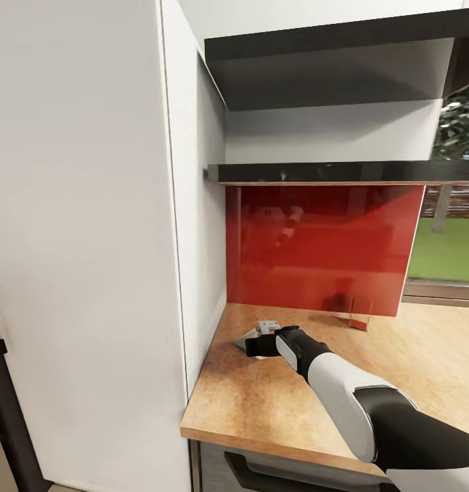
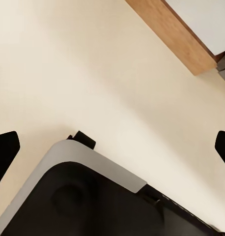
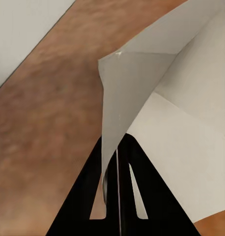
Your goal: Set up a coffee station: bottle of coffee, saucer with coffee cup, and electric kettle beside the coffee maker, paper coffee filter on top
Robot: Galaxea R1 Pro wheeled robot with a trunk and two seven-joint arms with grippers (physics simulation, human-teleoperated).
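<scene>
The pale paper coffee filter (image 1: 246, 339) is in the back left corner of the kitchen countertop (image 1: 275, 403), beside the white cabinet wall. My right gripper (image 1: 261, 342) reaches to it from the right. In the right wrist view the right gripper (image 3: 116, 152) is shut on an edge of the paper coffee filter (image 3: 142, 83), over the countertop (image 3: 48, 113). I cannot tell whether the filter still touches the wood. The kitchen shelf (image 1: 316, 172) runs above, with nothing showing on it. My left gripper (image 2: 112, 147) is open, over a beige floor.
A tall white cabinet (image 1: 77, 239) walls off the left. A red backsplash (image 1: 323, 246) stands behind the counter, with a small clear stand (image 1: 360, 316) in front of it. A window (image 1: 446, 253) is at the right. The robot's base (image 2: 93, 196) lies below the left gripper.
</scene>
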